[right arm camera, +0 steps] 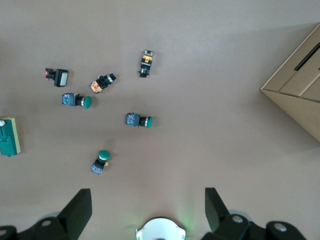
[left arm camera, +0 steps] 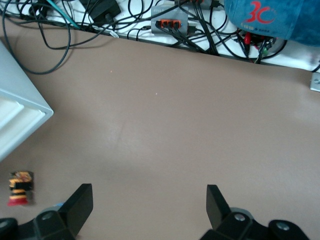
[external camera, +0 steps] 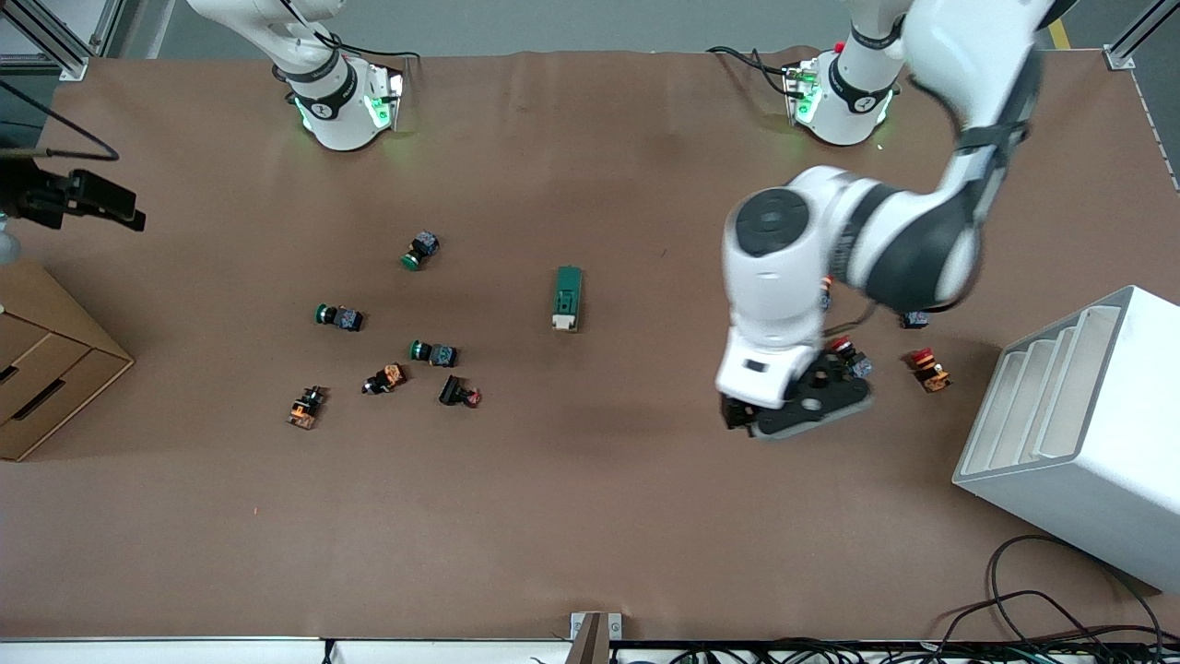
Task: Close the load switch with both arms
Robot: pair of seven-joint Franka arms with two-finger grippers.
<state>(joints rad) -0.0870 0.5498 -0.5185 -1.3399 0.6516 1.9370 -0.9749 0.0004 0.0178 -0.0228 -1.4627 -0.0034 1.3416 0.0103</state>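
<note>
Around the load switch [external camera: 568, 298] the desk [external camera: 590, 516] is bare. It lies alone mid-desk, whitish lever end nearer the front cam, w/ nothing touching it.

Toward the right arm's end we count 6 small parts:
- 3 green-capped push buttons [external camera: 420, 250] [external camera: 337, 316] [external camera: 433, 352]
- 2 orange-and-black pieces [external camera: 384, 378] [external camera: 306, 407]
- 1 black piece w/ a red tip [external camera: 459, 393]

A cardboard drawer box [external camera: 46, 360] sits at that end's edge.

Toward the left arm's end there are 2 red-capped buttons. One [external camera: 927, 369] is in the open; the other [external camera: 846, 355] is partly covered by the left arm's wrist. There's also 1 small dark part [external camera: 914, 319]. A white slotted rack [external camera: 1079, 433] stands beside them, and cables [external camera: 1042, 599] trail off the near edge.

The left pincer [left arm camera: 150, 202] hangs over bare desk, well apart from the switch, fingers spread w/ nothing between. The right pincer [right arm camera: 148, 205] is high over the desk by its own base, fingers also spread wide and empty. Its cam looks down on the button cluster.

In the right wrist view the switch is cut off by the frame edge. We can't make out the lever's position, nor a bit of colour peeking out beside the left arm's forearm.
</note>
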